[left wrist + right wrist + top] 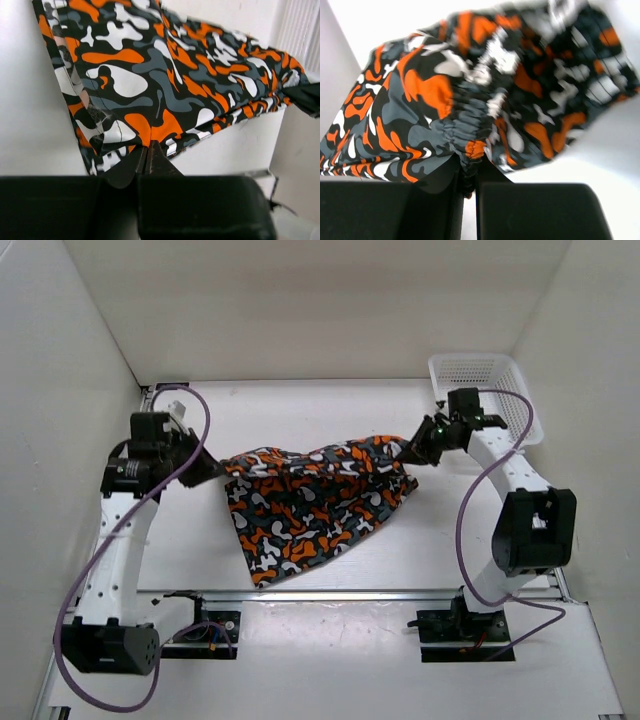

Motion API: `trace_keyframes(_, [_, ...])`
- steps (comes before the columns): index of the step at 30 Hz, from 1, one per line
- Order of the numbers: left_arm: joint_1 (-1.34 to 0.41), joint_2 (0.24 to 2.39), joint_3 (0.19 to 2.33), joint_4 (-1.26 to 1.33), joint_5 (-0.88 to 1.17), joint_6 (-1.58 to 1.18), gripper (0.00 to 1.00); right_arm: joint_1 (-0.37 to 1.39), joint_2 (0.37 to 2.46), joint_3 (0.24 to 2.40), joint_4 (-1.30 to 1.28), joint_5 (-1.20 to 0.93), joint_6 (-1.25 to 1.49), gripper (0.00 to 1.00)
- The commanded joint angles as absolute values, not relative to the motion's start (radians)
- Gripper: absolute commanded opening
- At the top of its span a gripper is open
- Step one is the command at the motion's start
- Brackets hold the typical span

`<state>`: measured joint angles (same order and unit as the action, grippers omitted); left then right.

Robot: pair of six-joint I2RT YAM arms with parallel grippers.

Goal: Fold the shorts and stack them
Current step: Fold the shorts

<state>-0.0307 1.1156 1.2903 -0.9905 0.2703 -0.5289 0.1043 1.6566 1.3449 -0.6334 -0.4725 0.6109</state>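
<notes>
Shorts [315, 502] hang spread between both arms in the overhead view. The left gripper [210, 468] and right gripper [415, 452] each pinch an upper corner, probably to stretch the cloth flat for folding.

Left wrist view: jaws clamped together on a hem edge directly ahead.

Right wrist view: jaws closed on the gathered waistband just in front.

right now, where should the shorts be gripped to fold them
The shorts are best held at the two ends of the top edge, each from its outer side. The right gripper pinches the gathered waistband, the left gripper the opposite corner. The cloth hangs spread between them, so it probably won't bunch.
</notes>
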Motion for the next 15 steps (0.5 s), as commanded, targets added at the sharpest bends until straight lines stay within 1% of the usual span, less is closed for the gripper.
trace_keyframes(1, [-0.037, 1.034, 1.151, -1.025, 0.250, -0.541, 0.10, 0.034, 1.577, 1.224, -0.618, -0.341, 0.531, 0.00])
trace_keyframes(2, [-0.055, 0.996, 1.117, -1.025, 0.259, -0.551, 0.10, 0.025, 1.559, 1.157, -0.618, -0.322, 0.517, 0.00])
trace_keyframes(6, [-0.098, 0.945, 0.965, -1.012, 0.235, -0.589, 0.10, -0.017, 1.520, 1.057, -0.594, -0.322, 0.499, 0.00])
trace_keyframes(8, [-0.112, 0.931, 0.889, -0.990, 0.223, -0.619, 0.10, -0.017, 1.506, 1.039, -0.594, -0.285, 0.499, 0.00])
trace_keyframes(10, [-0.155, 0.931, 0.853, -0.977, 0.250, -0.638, 0.10, -0.017, 1.496, 1.011, -0.594, -0.273, 0.499, 0.00])
trace_keyframes(13, [-0.205, 0.940, 0.818, -0.968, 0.222, -0.692, 0.10, -0.017, 1.496, 0.992, -0.581, -0.238, 0.499, 0.00])
trace_keyframes(14, [-0.215, 0.949, 0.818, -0.968, 0.209, -0.702, 0.12, -0.017, 1.506, 0.980, -0.560, -0.229, 0.508, 0.00])
trace_keyframes(15, [-0.224, 0.963, 0.818, -0.968, 0.209, -0.712, 0.20, -0.017, 1.506, 0.980, -0.560, -0.229, 0.508, 0.01])
